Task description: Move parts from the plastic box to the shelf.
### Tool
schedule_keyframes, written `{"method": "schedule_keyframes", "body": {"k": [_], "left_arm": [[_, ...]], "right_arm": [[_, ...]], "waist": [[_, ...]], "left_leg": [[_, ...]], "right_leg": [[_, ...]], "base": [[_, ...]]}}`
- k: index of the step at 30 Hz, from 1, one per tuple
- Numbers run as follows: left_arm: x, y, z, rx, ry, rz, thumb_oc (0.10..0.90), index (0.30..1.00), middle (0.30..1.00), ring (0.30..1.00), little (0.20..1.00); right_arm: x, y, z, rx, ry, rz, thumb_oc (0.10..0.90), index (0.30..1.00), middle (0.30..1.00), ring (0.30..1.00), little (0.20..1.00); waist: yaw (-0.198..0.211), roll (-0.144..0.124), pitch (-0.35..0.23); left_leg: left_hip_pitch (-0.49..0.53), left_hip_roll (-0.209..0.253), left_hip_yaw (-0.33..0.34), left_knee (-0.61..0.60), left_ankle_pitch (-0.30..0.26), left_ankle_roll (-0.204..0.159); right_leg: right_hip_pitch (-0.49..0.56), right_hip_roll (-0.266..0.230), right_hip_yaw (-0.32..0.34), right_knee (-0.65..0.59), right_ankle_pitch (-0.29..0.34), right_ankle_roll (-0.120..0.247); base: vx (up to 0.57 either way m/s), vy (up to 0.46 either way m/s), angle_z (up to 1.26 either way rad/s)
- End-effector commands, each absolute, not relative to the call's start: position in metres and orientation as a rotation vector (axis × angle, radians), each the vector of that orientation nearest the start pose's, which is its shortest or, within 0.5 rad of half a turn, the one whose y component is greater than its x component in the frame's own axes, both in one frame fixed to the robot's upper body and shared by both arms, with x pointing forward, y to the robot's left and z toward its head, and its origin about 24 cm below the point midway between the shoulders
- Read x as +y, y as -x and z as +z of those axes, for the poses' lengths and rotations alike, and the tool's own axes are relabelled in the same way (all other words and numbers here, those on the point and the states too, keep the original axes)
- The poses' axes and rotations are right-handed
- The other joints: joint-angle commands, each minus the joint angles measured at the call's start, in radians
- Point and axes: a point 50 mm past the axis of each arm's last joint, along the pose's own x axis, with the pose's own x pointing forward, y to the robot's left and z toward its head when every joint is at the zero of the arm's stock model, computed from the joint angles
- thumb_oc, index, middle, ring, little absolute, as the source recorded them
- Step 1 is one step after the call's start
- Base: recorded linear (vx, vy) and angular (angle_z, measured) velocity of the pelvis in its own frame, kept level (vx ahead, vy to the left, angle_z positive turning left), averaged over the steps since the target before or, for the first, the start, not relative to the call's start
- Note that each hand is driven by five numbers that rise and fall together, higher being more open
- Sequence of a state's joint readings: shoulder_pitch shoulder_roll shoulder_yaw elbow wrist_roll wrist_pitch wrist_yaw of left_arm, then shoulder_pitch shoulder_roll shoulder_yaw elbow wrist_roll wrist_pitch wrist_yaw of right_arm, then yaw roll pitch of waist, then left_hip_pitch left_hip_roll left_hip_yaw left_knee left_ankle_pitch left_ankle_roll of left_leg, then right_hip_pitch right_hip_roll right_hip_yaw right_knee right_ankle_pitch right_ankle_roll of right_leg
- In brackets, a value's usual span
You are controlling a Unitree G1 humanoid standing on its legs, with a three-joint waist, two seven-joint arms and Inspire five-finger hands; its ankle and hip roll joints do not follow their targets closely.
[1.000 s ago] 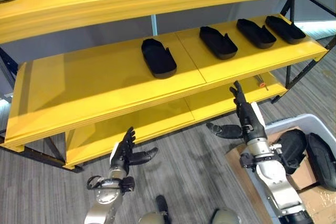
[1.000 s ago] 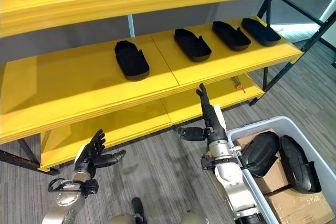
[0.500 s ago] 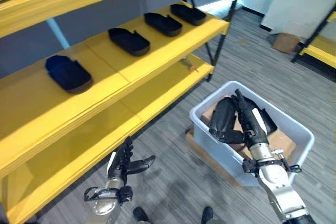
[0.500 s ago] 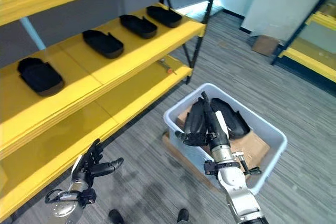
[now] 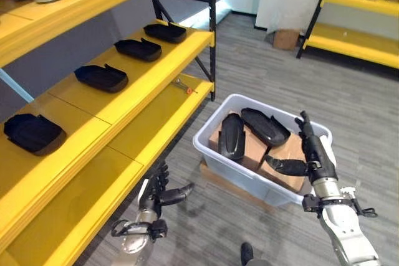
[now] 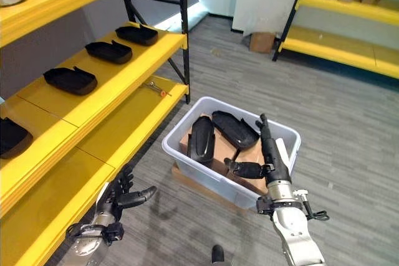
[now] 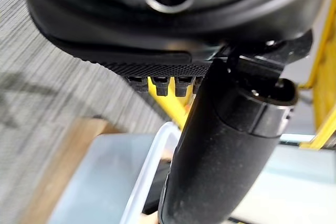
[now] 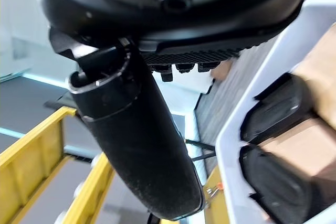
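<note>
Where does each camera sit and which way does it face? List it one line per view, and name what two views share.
Left eye view: on the head, looking down at the yellow shelf, plastic box, both hands.
Right eye view: same scene, slightly offset; left hand and right hand open.
Left wrist view: along the left hand, toward the box rim.
Right wrist view: along the right hand, toward black parts in the box.
Shared: the box with parts.

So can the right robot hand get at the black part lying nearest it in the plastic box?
Probably yes. The right robot hand hovers open over the plastic box, which has no lid. The nearer black part lies on top of cardboard, with nothing covering it.
</note>
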State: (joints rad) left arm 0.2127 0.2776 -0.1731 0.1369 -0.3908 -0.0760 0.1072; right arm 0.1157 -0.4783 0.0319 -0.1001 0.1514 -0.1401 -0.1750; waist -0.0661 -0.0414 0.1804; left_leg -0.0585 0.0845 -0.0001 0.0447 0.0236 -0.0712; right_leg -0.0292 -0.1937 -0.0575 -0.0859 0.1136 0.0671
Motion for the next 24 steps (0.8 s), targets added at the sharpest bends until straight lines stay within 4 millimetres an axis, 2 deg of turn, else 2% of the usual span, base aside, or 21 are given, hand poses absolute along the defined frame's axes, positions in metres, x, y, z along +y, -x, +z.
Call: {"method": "schedule_keyframes", "body": {"k": [1, 2, 3, 4, 7, 9, 11, 13, 14, 17, 21, 23, 24], "left_arm": [[0.203, -0.209, 0.014, 0.068, 0.102, 0.073, 0.9, 1.0, 1.0, 1.0, 1.0], [0.203, -0.209, 0.014, 0.068, 0.102, 0.073, 0.9, 1.0, 1.0, 1.0, 1.0], [0.202, -0.211, 0.014, 0.068, 0.093, 0.07, 0.9, 1.0, 1.0, 1.0, 1.0], [0.202, -0.213, 0.015, 0.063, 0.09, 0.068, 0.9, 1.0, 1.0, 1.0, 1.0], [0.2, -0.214, 0.014, 0.062, 0.104, 0.062, 0.9, 1.0, 1.0, 1.0, 1.0], [0.197, -0.215, 0.016, 0.052, 0.111, 0.047, 0.9, 1.0, 1.0, 1.0, 1.0], [0.201, -0.216, 0.018, 0.048, 0.087, 0.041, 0.9, 1.0, 1.0, 1.0, 1.0], [0.205, -0.218, 0.022, 0.035, 0.063, 0.046, 0.9, 1.0, 1.0, 1.0, 1.0], [0.205, -0.218, 0.022, 0.035, 0.062, 0.047, 0.9, 1.0, 1.0, 1.0, 1.0], [0.212, -0.222, 0.029, 0.008, 0.034, 0.075, 0.9, 1.0, 1.0, 1.0, 1.0], [0.216, -0.224, 0.032, -0.002, 0.021, 0.093, 0.9, 1.0, 1.0, 1.0, 1.0], [0.217, -0.225, 0.034, -0.01, 0.012, 0.096, 0.9, 1.0, 1.0, 1.0, 1.0], [0.216, -0.225, 0.033, -0.002, -0.004, 0.086, 0.9, 1.0, 1.0, 1.0, 1.0]], "right_arm": [[-0.221, -0.244, 0.125, -0.442, 0.267, -0.089, 0.9, 1.0, 1.0, 1.0, 1.0], [-0.221, -0.244, 0.125, -0.442, 0.267, -0.089, 0.9, 1.0, 1.0, 1.0, 1.0], [-0.219, -0.246, 0.126, -0.446, 0.262, -0.082, 0.9, 1.0, 1.0, 1.0, 1.0], [-0.218, -0.247, 0.126, -0.447, 0.26, -0.073, 0.9, 1.0, 1.0, 1.0, 1.0], [-0.215, -0.246, 0.123, -0.432, 0.253, -0.047, 0.9, 1.0, 1.0, 1.0, 1.0], [-0.215, -0.242, 0.119, -0.411, 0.242, -0.046, 0.9, 1.0, 1.0, 1.0, 1.0], [-0.211, -0.242, 0.116, -0.399, 0.232, -0.032, 0.9, 1.0, 1.0, 1.0, 1.0], [-0.207, -0.244, 0.117, -0.401, 0.232, -0.02, 0.9, 1.0, 1.0, 1.0, 1.0], [-0.207, -0.244, 0.117, -0.401, 0.231, -0.02, 0.9, 1.0, 1.0, 1.0, 1.0], [-0.198, -0.25, 0.118, -0.407, 0.225, 0.005, 0.9, 1.0, 1.0, 1.0, 1.0], [-0.191, -0.252, 0.119, -0.412, 0.228, 0.031, 0.9, 1.0, 1.0, 1.0, 1.0], [-0.188, -0.253, 0.118, -0.411, 0.234, 0.046, 0.9, 1.0, 1.0, 1.0, 1.0], [-0.185, -0.252, 0.114, -0.394, 0.234, 0.062, 0.9, 1.0, 1.0, 1.0, 1.0]], "waist": [[0.054, -0.001, 0.024], [0.054, -0.002, 0.023], [0.066, 0.004, 0.027], [0.068, 0.009, 0.027], [0.067, 0.02, 0.01], [0.063, 0.013, 0.001], [0.055, -0.004, -0.018], [0.053, -0.012, -0.028], [0.056, -0.014, -0.028], [0.052, -0.028, -0.037], [0.056, -0.038, -0.035], [0.058, -0.039, -0.025], [0.052, -0.038, -0.013]], "left_leg": [[-0.159, 0.015, -0.073, -0.064, 0.141, -0.026], [-0.156, 0.015, -0.073, -0.07, 0.144, -0.027], [-0.18, 0.01, -0.144, -0.12, 0.163, -0.043], [-0.181, 0.011, -0.166, -0.125, 0.169, -0.048], [-0.156, 0.025, -0.174, -0.13, 0.17, -0.044], [-0.139, 0.012, -0.129, -0.119, 0.161, -0.035], [-0.117, -0.006, -0.078, -0.107, 0.125, 0.002], [-0.104, -0.022, -0.035, -0.101, 0.1, 0.026], [-0.104, -0.023, -0.031, -0.101, 0.098, 0.027], [-0.086, -0.046, 0.033, -0.104, 0.067, 0.055], [-0.073, -0.061, 0.064, -0.098, 0.041, 0.073], [-0.062, -0.069, 0.077, -0.092, 0.023, 0.085], [-0.041, -0.076, 0.088, -0.091, 0.008, 0.097]], "right_leg": [[0.078, 0.134, -0.019, 0.049, -0.147, 0.01], [0.078, 0.134, -0.019, 0.049, -0.147, 0.01], [0.087, 0.144, 0.02, 0.04, -0.154, 0.014], [0.093, 0.15, 0.042, 0.041, -0.16, 0.015], [0.111, 0.151, 0.076, 0.036, -0.174, 0.02], [0.125, 0.115, 0.094, 0.038, -0.174, 0.035], [0.11, 0.074, 0.141, 0.057, -0.167, 0.064], [0.09, 0.042, 0.158, 0.073, -0.153, 0.09], [0.088, 0.04, 0.162, 0.074, -0.154, 0.092], [0.04, -0.004, 0.175, 0.091, -0.092, 0.134], [0.014, -0.028, 0.17, 0.107, -0.049, 0.152], [-0.011, -0.037, 0.148, 0.157, -0.019, 0.162], [-0.044, -0.037, 0.138, 0.236, 0.021, 0.166]], "base": [[0.18, 0.083, -0.76], [0.22, 0.114, -0.8], [0.19, 0.118, -0.6], [0.18, 0.12, -0.49], [0.17, 0.197, -0.41], [0.27, 0.325, -0.5], [0.27, 0.335, -0.63], [0.18, 0.26, -0.51], [0.12, 0.176, -0.72], [0.13, 0.215, -0.64], [0.08, 0.113, -0.53], [0.09, 0.118, -0.34], [0.09, 0.115, -0.4]]}}
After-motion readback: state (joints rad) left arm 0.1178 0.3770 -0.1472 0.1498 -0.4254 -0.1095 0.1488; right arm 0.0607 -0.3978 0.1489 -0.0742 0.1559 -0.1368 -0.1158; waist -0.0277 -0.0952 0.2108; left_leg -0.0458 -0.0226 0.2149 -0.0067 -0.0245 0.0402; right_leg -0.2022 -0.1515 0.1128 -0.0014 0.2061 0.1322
